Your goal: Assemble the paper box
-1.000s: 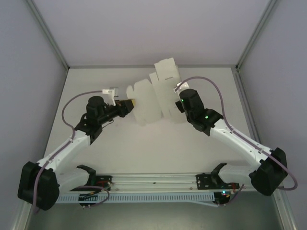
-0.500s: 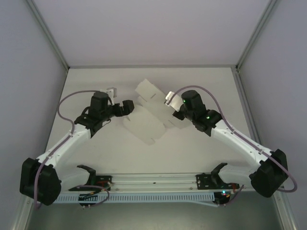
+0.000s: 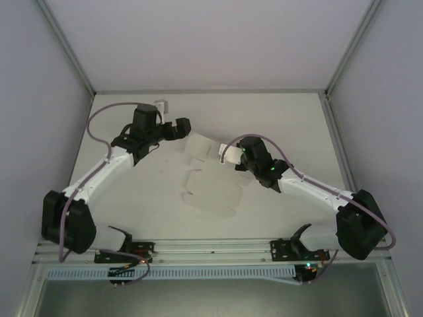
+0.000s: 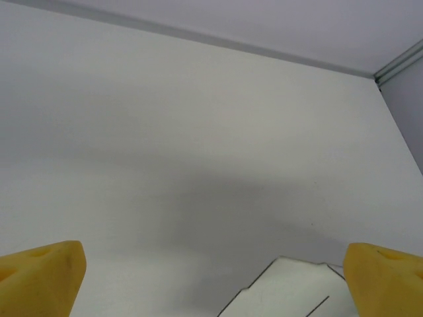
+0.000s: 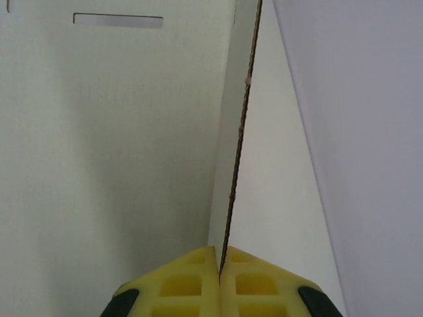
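Right claw (image 5: 219, 259) tight on paper box (image 3: 213, 193) edge, long axis far-to-near.

paper box (image 3: 213, 195): white | right claw (image 5: 219, 264): yellow | table (image 3: 145, 218): pale grey

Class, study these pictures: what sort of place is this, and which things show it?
Probably a robot lab cell: a white table boxed in by plain wall panels, a left arm and right arm mounted at its near edge, and a die-cut paper box between them.
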Motion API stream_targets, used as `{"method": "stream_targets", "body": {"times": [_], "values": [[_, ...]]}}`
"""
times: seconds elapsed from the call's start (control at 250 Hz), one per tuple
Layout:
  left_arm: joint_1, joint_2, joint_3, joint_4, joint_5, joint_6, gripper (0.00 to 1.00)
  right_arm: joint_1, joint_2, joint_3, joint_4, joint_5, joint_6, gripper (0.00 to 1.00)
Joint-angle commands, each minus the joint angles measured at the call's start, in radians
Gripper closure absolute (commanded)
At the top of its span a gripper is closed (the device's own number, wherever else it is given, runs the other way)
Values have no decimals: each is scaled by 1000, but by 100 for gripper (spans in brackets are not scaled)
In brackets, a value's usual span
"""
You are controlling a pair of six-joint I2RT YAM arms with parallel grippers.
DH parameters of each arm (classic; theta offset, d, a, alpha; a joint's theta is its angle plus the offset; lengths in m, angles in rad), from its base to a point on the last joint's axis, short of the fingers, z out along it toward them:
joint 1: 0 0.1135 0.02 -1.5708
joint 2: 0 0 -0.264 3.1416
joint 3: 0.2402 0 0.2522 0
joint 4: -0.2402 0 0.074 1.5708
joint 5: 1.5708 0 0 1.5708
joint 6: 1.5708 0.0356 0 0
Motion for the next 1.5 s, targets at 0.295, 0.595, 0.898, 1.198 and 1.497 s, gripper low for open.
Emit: {"method": "stream_targets", "body": {"times": [0.295,0.595,0.898,1.198,1.497], "values": [[-14,225,136,-40,224,183,0,5,-36,4,25,-41,2,100],[-84,210,109,-61,281,326,0,3,-17,39,-9,-31,43,100],[-176,182,95,-129,52,340,0,-23,4,93,-43,-7,143,100],[-250,153,80,-151,-110,301,0,-51,5,107,-68,-44,196,100],[-165,184,90,-227,-207,232,0,-62,-47,72,-77,-117,184,100]]}}
